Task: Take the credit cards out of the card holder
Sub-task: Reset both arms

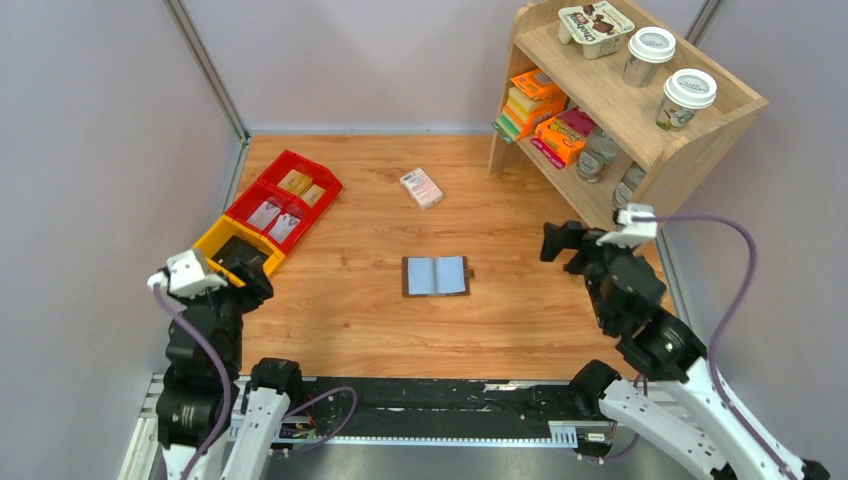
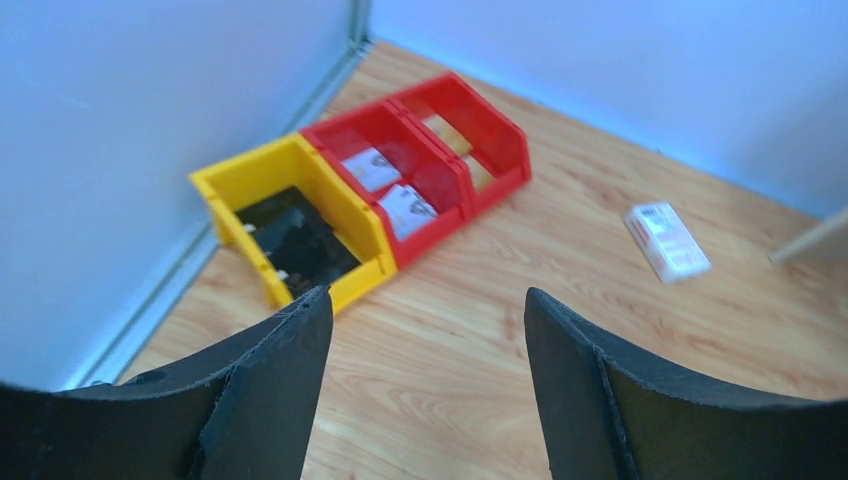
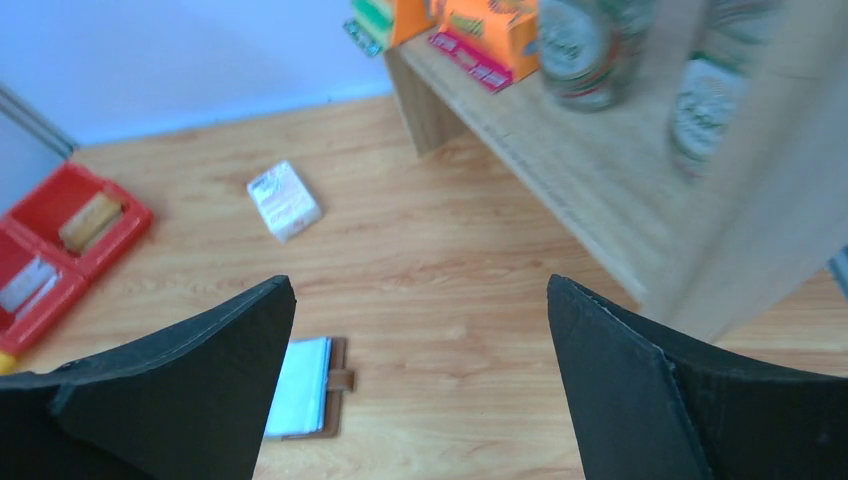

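Note:
The card holder (image 1: pixel 436 276) lies open and flat on the wooden table near the middle, brown with pale blue-grey pockets. Its right part shows in the right wrist view (image 3: pixel 310 390). I cannot make out a card in its pockets. Two pale credit cards (image 1: pixel 274 219) with dark marks lie in the middle red bin (image 1: pixel 250 205), and they also show in the left wrist view (image 2: pixel 392 190). My left gripper (image 1: pixel 250 262) (image 2: pixel 428 295) is open and empty by the yellow bin. My right gripper (image 1: pixel 562 245) (image 3: pixel 420 282) is open and empty, to the right of the card holder.
A pink-and-white box (image 1: pixel 421 187) lies behind the card holder. A yellow bin (image 1: pixel 222 236) holds dark items. The far red bin (image 1: pixel 318 180) holds yellowish blocks. A wooden shelf (image 1: pixel 600 95) with cups, jars and packets stands at the back right. Walls enclose the table.

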Available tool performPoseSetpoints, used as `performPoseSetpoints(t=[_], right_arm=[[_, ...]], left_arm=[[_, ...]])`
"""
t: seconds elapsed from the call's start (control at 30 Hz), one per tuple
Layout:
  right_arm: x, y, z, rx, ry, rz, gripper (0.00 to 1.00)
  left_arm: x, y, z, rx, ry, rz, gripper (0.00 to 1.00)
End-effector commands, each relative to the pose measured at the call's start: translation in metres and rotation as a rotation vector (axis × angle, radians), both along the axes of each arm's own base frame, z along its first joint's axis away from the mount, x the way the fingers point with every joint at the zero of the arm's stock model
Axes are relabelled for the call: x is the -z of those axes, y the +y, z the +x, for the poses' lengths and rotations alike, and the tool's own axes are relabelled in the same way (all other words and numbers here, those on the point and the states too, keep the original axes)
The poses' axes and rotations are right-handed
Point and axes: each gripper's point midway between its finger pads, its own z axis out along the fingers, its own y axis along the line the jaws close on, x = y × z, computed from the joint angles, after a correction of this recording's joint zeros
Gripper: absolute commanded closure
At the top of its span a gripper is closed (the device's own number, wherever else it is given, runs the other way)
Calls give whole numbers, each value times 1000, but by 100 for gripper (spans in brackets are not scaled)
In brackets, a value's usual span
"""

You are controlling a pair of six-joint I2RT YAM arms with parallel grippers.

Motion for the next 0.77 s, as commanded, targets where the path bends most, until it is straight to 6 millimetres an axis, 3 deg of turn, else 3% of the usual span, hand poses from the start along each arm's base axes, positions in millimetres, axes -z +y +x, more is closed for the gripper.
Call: performPoseSetpoints(t=[0.0, 0.13, 0.2, 0.33, 0.57, 0.73], right_arm=[[-9, -41, -17, 106, -143, -11, 0], [-14, -75, -39, 190, -220, 19, 0], [-15, -91, -47, 249, -241, 24, 0], [-19, -106, -58, 268, -270, -19, 0], [3, -120, -68, 302, -248, -28, 0], [-4, -130, -77, 320, -314, 25, 0]], left_arm=[[2, 40, -36, -184, -65, 89, 22], [0, 55, -60, -250, -136, 131, 22], [8, 64, -63, -313, -92, 132, 21], [8, 57, -56, -262, -95, 149, 21], [12, 62, -54, -300, -92, 138, 21], [14, 68, -55, -346, -97, 122, 21]])
